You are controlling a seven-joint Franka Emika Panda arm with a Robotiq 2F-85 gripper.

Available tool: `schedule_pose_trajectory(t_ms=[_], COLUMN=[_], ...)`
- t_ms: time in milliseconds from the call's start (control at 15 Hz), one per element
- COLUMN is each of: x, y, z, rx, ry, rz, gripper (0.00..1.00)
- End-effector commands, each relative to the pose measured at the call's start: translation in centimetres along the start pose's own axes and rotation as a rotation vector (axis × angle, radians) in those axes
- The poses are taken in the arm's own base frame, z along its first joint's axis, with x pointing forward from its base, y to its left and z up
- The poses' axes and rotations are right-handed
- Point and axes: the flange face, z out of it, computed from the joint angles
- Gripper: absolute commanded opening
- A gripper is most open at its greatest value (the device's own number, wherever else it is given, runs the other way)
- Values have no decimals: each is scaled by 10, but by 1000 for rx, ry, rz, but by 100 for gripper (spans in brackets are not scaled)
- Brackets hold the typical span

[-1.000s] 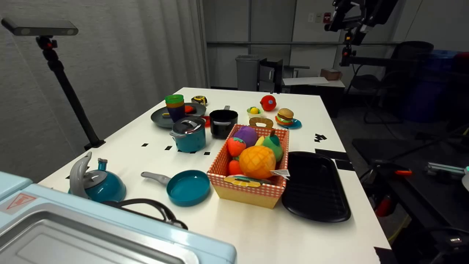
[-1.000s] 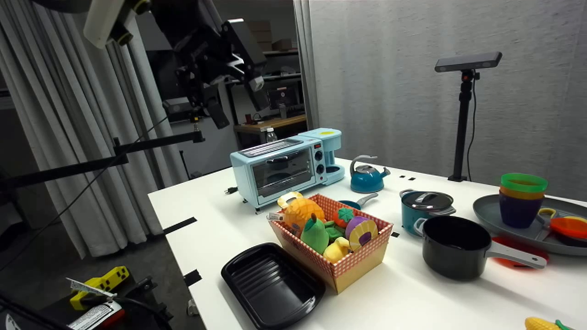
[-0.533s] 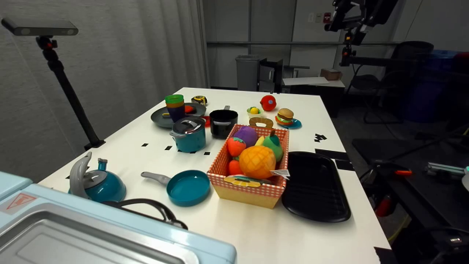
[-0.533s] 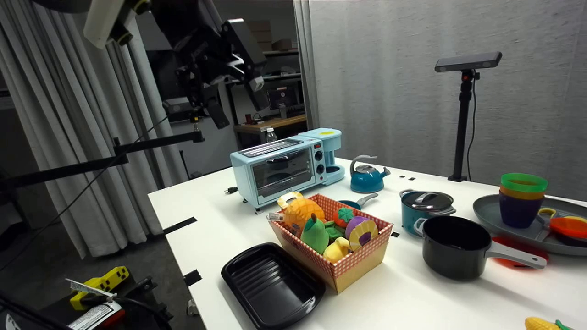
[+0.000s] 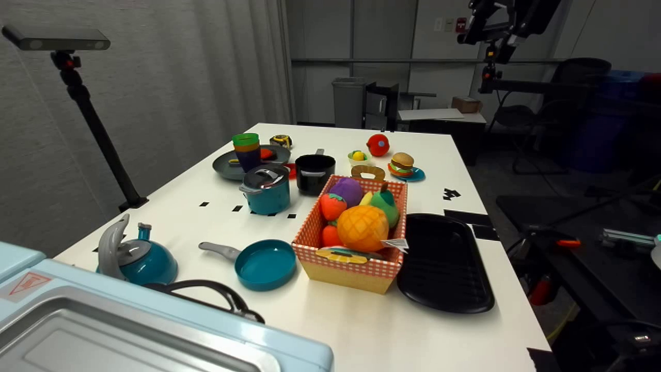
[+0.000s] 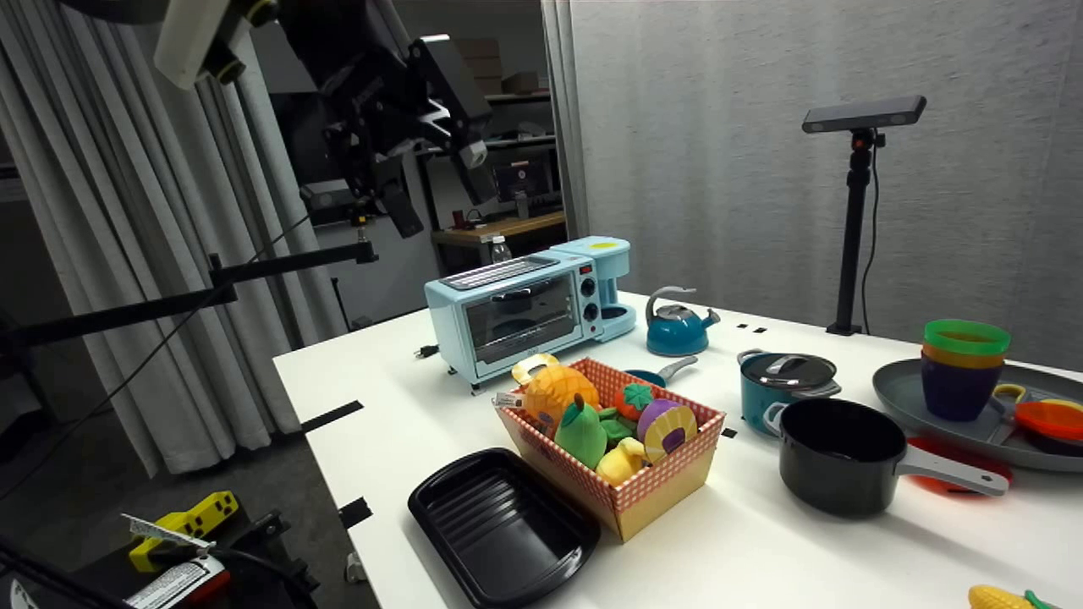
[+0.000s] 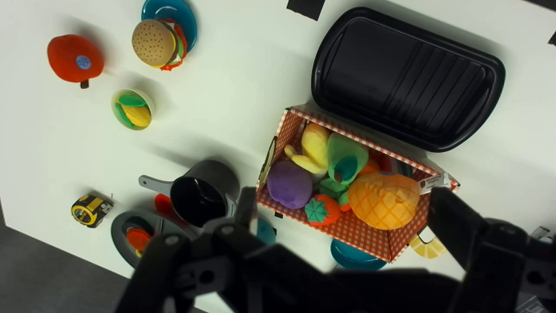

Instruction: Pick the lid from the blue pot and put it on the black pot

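The dark round lid (image 5: 266, 176) with its grey top handle sits on the blue pot (image 5: 270, 200). In an exterior view the lid (image 6: 787, 370) and blue pot (image 6: 764, 403) stand behind the black pot (image 6: 833, 478). The black pot (image 5: 313, 182) has no cover and a long grey handle. My gripper (image 6: 444, 205) is open and empty, high above the table and well away from the pots. In the wrist view the gripper (image 7: 343, 192) spans the fruit basket below; the black pot (image 7: 222, 176) is at left, and my finger hides most of the blue pot (image 7: 266, 231) and the lid.
A checkered basket of toy fruit (image 6: 668, 499) stands between the pots and a black tray (image 6: 508, 524). A grey plate with stacked cups (image 5: 227, 166) lies beside the pots. A teal frying pan (image 5: 266, 264), a kettle (image 5: 150, 261) and a light-blue toaster oven (image 6: 525, 317) are also on the table.
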Motion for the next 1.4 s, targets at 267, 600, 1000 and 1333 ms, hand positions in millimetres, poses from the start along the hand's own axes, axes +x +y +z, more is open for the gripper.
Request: schedule_pose_trajectory(t_ms=[267,600,1000,1333], x=[0,1,3,3], y=[-5,-12,-14,-14], z=[0,0,0,0], rx=[43,39,34,28], ry=[-23,-44,-28,-41], rz=[131,265,240,255], gripper=[100,100,100,100])
